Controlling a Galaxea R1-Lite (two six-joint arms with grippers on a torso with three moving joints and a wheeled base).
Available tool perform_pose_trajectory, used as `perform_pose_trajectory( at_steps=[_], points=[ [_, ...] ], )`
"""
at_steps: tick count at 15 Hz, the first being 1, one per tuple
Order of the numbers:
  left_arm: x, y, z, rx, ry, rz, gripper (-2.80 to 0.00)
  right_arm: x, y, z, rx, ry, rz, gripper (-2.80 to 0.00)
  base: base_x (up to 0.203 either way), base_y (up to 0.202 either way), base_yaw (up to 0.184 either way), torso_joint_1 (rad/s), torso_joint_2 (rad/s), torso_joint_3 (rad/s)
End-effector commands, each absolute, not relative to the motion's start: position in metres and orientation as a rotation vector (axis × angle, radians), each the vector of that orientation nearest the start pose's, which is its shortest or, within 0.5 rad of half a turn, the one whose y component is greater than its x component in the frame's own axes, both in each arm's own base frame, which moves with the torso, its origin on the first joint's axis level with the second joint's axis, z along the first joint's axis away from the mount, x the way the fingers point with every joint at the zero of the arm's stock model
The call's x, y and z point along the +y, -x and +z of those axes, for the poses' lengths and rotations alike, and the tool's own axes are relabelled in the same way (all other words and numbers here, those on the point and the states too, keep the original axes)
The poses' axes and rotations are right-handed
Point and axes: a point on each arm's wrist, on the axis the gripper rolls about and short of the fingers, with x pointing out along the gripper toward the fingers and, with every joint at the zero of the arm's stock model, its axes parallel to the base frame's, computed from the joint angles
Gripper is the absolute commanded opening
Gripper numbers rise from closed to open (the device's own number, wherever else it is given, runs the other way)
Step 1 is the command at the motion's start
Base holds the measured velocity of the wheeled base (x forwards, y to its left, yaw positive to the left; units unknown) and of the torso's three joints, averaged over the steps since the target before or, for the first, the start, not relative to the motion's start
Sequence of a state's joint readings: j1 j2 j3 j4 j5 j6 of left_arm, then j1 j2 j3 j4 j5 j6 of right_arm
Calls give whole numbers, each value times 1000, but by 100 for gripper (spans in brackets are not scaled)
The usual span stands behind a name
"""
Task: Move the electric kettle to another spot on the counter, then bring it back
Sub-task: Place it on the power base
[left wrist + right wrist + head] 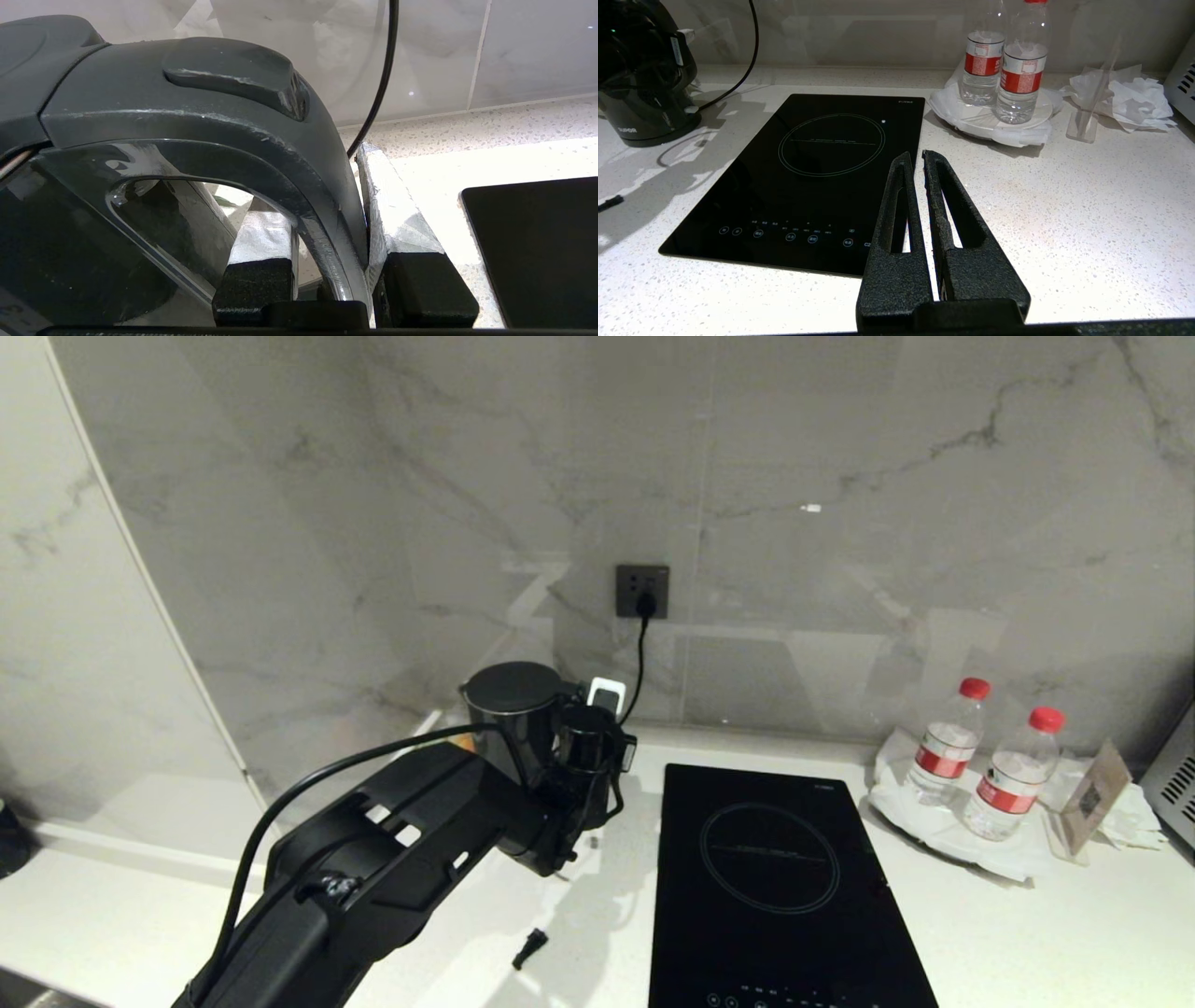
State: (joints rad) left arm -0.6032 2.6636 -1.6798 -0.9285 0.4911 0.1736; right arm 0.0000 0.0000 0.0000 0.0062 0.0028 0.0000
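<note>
A: We log the kettle (512, 709) at the back left of the surface (1027, 943), close to the marble wall and left of the black cooktop (775, 887). Our left end effector (327, 261) has its two taped fingers (397, 219) on either side of the kettle's loop handle (299, 186): one finger sits inside the loop, the other outside, both pressed to the handle. We read that as a closed grip on the handle.

B: Agreed. From the head view we see the left arm reaching in from the lower left to the kettle's handle side. In the right wrist view the kettle's base appears to rest on the surface.

A: Right end effector (915, 158)?

B: It hangs over the front part of the surface by the near right corner of the cooktop, well apart from the kettle. Its fingers lie nearly together with only a thin slit between them, holding nothing.

A: Writing we can read?

B: White "SUPOR" lettering (627, 130) low on the kettle body. The two water bottles (980, 756) carry red labels, the print too small to read. Cooktop control marks are likewise illegible.

A: A black cord (640, 658) runs from the wall socket (642, 591) down behind the kettle.
</note>
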Motion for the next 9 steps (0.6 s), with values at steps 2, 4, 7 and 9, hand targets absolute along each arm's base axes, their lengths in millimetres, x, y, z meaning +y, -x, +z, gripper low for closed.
perform_pose_trajectory(
  at_steps=[2,4,7,9],
  points=[
    [-291,-437,28,40,-205,-101,-280,0,23,75,8,0,3,-280,0,0,0,0,0,0],
    [-292,-436,29,35,-204,-95,0,0,23,75,8,0,3,-280,0,0,0,0,0,0],
    [-293,-434,30,34,-202,-98,0,0,23,75,8,0,3,-280,0,0,0,0,0,0],
    [-295,-431,30,37,-204,-102,0,0,23,75,7,0,3,-280,0,0,0,0,0,0]
  ],
)
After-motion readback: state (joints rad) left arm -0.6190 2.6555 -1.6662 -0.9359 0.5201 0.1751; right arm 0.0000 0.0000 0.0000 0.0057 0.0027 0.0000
